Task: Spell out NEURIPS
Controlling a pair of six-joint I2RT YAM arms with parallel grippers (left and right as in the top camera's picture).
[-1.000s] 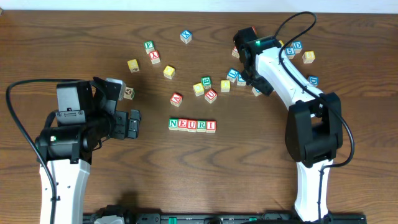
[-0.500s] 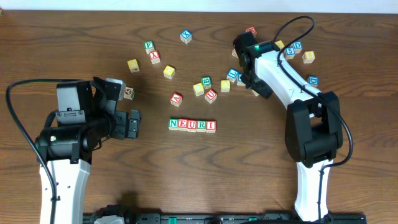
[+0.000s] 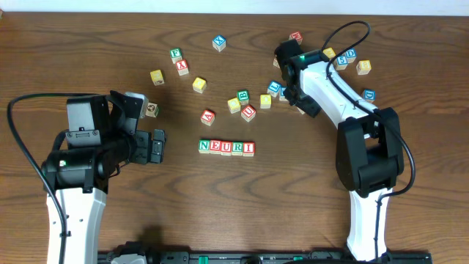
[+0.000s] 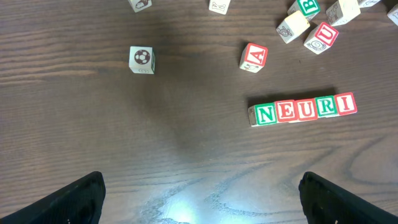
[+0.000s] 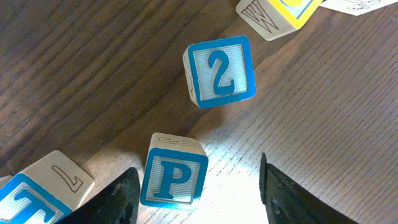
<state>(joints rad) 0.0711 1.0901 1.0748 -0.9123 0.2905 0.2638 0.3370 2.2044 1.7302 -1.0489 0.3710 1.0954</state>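
1. The right gripper [image 5: 198, 190] is standing open astride the blue P cube [image 5: 174, 180], low in the right wrist frame.
2. The left gripper [image 4: 199, 199] is gaping wide, holding nothing.
3. The NEURI row [image 3: 226, 147] is sitting at overhead centre.

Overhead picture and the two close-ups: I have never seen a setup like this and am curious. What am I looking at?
Two white-and-black robot arms stand at a brown wooden table. The overhead view looks down on both; each close-up comes from a camera on one arm's wrist. Small wooden letter cubes lie scattered, and five form a row reading NEURI. The left end effector is open over bare wood, holding nothing. The right end effector is open, its dark fingers either side of a blue-bordered wooden cube lettered P, not yet gripped. A blue-bordered cube numbered 2 lies apart from it.
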